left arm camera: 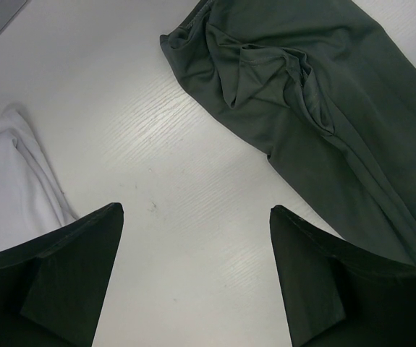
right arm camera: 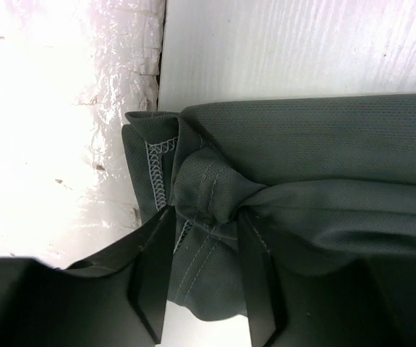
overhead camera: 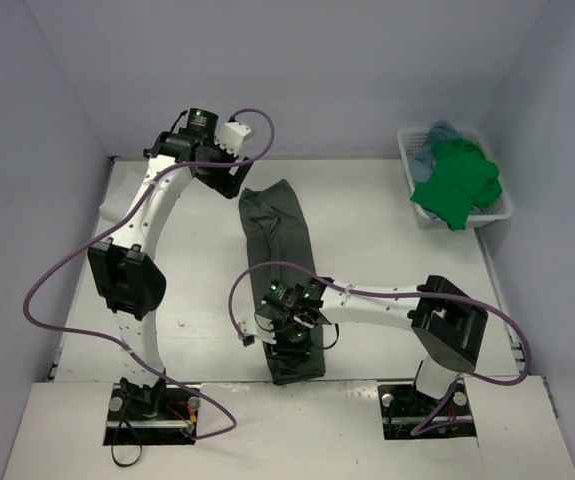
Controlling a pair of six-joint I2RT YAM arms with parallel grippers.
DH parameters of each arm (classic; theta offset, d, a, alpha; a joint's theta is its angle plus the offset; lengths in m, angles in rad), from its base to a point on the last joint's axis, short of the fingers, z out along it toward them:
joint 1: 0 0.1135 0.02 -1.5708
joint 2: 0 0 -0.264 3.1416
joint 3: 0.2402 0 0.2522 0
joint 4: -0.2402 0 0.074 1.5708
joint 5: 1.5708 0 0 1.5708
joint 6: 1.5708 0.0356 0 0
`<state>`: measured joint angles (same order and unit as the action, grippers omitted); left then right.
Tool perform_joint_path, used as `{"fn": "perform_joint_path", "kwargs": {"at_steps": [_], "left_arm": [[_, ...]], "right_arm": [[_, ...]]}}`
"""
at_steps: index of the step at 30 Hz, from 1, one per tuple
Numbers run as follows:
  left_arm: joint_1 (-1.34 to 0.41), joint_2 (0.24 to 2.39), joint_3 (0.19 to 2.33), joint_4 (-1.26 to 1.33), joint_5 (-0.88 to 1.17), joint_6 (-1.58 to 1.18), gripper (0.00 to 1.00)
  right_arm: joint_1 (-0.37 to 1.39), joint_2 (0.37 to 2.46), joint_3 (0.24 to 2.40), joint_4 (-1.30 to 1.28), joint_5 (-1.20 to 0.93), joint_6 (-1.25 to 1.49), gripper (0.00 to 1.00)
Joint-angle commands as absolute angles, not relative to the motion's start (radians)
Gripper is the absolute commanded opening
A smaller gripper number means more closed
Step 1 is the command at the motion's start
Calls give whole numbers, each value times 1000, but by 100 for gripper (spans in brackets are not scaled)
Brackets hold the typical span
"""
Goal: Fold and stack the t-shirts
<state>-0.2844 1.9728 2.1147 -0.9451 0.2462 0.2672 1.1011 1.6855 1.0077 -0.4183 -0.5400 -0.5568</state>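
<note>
At table [overhead camera: 387,270] centre, you have these items.

Grey shirt [overhead camera: 277,235]: folded lengthwise into a narrow strip running from the far side to the near edge. The sleeves look tucked in, so you may judge that only the cross-fold is left.

Right gripper [right arm camera: 204,217]: low over the strip's near end, fingers [right arm camera: 150,289] either side of a bunched hem [right arm camera: 208,191]. You cannot tell whether they pinch it or merely flank it. This placement suits carrying that end over toward the far one.

Left gripper [left arm camera: 197,211]: jaws wide apart and holding nothing. It hovers above bare table just beside the strip's far end, probably posted there to pin or receive the fold.

White shirt [left arm camera: 5,181]: lying at the table's far left, near the left gripper and apart from the grey one.

Green shirt [overhead camera: 457,185]: spilling over the basket [overhead camera: 502,210] at far right, with a blue shirt [overhead camera: 435,135] behind it. Both are crumpled, so count them as waiting.
</note>
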Motion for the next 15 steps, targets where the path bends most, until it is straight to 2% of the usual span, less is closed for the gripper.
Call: {"fn": "perform_joint_path", "kwargs": {"at_steps": [1, 4, 8, 15], "left_arm": [[-270, 1907, 2148, -919, 258, 252, 77], [-255, 1884, 2143, -922, 258, 255, 77], [-213, 1836, 2123, -928, 276, 244, 77], [-143, 1631, 1921, -927, 318, 227, 77]], "right_arm": [[1108, 1586, 1022, -437, -549, -569, 37], [1108, 1542, 1025, -437, -538, -565, 43], [1109, 1509, 1020, -437, -531, -561, 46], [1173, 1496, 967, -440, -431, -546, 49]]}}
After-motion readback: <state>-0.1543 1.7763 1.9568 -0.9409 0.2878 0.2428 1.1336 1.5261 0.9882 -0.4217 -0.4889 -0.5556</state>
